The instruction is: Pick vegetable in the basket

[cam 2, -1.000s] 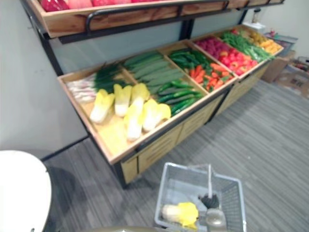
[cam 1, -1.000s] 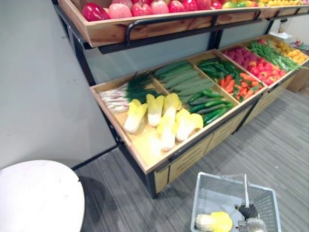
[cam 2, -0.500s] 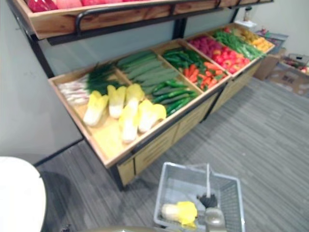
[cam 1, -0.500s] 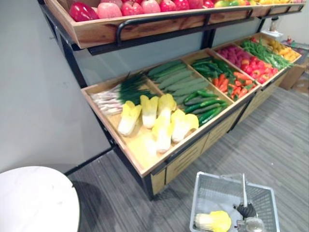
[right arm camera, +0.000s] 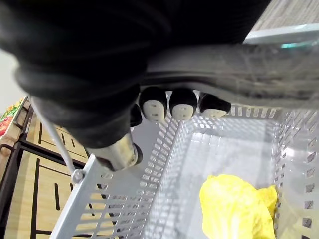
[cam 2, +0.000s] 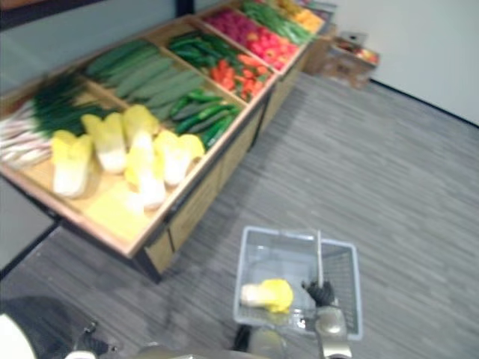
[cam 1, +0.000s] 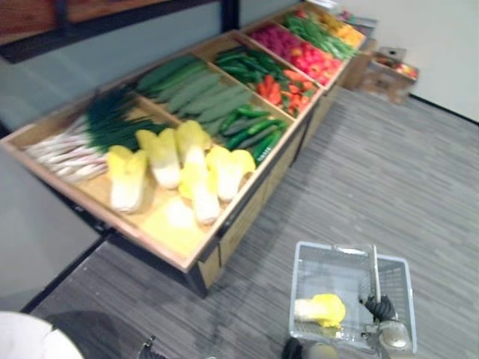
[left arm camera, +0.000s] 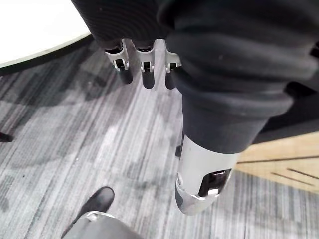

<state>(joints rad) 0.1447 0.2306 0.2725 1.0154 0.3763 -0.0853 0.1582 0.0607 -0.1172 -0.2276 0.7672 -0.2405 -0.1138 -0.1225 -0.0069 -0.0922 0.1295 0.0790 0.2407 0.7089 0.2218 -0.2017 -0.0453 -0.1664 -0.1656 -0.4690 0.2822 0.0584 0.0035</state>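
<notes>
since a moment ago the view has been turned and both hands have moved. the grey plastic basket (cam 1: 352, 250) is still carried by its handle (cam 1: 375, 273), the right hand (cam 1: 380, 307) curled round it, so the yellow cabbage (cam 1: 320, 310) is kept inside. the left hand (left arm camera: 144, 69) is left loose and empty for picking.

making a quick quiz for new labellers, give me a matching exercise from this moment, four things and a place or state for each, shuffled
Things:
A. right hand
B. left hand
C. single cabbage
D. green onions

Places or states:
1. on the wooden stand, beside the row of cabbages
2. open, above the grey floor
3. lying inside the grey basket
4. curled round the handle

Pairs: A-4, B-2, C-3, D-1
</notes>
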